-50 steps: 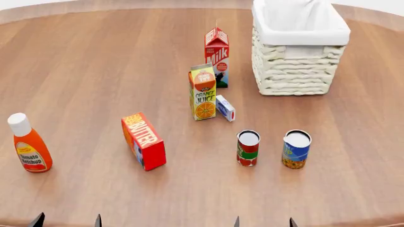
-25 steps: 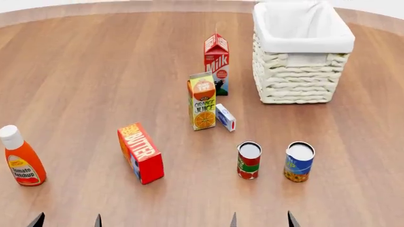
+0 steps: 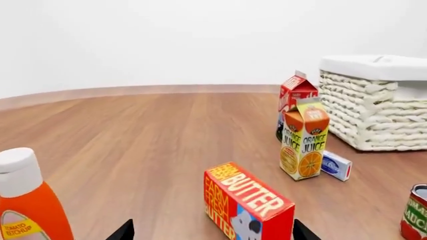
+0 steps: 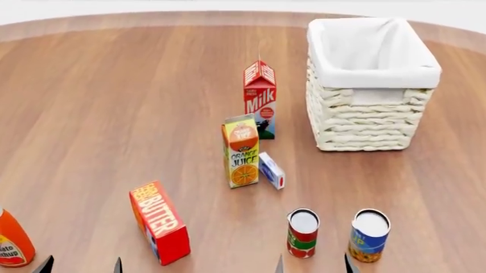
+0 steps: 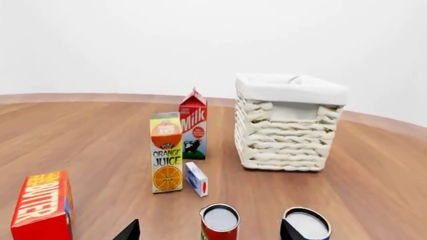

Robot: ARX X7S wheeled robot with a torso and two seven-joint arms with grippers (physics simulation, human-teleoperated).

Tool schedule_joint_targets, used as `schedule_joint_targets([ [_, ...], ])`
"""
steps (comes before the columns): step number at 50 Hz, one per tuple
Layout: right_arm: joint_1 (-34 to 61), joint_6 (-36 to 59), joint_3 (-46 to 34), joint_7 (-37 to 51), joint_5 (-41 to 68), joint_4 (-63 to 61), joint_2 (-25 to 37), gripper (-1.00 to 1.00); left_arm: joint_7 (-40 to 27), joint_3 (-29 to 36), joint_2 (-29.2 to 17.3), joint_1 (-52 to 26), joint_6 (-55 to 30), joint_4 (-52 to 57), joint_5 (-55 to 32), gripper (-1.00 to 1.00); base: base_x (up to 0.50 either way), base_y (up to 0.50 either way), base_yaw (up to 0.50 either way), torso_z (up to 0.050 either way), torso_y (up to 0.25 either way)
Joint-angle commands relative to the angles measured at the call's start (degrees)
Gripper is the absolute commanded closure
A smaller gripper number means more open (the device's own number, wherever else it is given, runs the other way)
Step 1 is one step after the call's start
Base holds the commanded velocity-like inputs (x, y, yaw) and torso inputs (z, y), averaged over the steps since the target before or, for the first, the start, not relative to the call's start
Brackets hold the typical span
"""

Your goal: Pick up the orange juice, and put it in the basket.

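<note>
everything on the table has slid toward the near edge of the head view, so the view has shifted. nothing is done yet: the orange juice (image 4: 242,151) stands upright mid-table, the milk carton (image 4: 260,98) at its 1 o'clock, the empty basket (image 4: 371,122) at 2 o'clock. left gripper (image 4: 81,265) and right gripper (image 4: 314,264) show spread tips, holding nothing. reach, grasp and drop remain.

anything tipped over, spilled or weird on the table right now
Nothing stands out. The orange juice, milk carton and both cans stand upright, the basket sits square, and nothing is spilled. Only a small box lies flat beside the juice.
</note>
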Motion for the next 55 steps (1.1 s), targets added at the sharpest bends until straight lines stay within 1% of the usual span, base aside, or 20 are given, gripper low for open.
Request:
schedule_joint_targets([
  [1,-0.1,0.0,-0.9,0.8,0.5,-0.4,0.7,-1.00,-0.9,0.9,-0.7,-0.1,0.1,0.0,-0.7,-1.00,0.30,0.00,0.00,0.000,0.000],
  [55,-0.4,-1.5,-3.5,3.5,1.8,-0.7,3.0,-1.00,-3.6,3.7,-3.1,-0.4,0.6,-0.2,-3.1,-1.00,0.32,0.00,0.00,0.000,0.000],
])
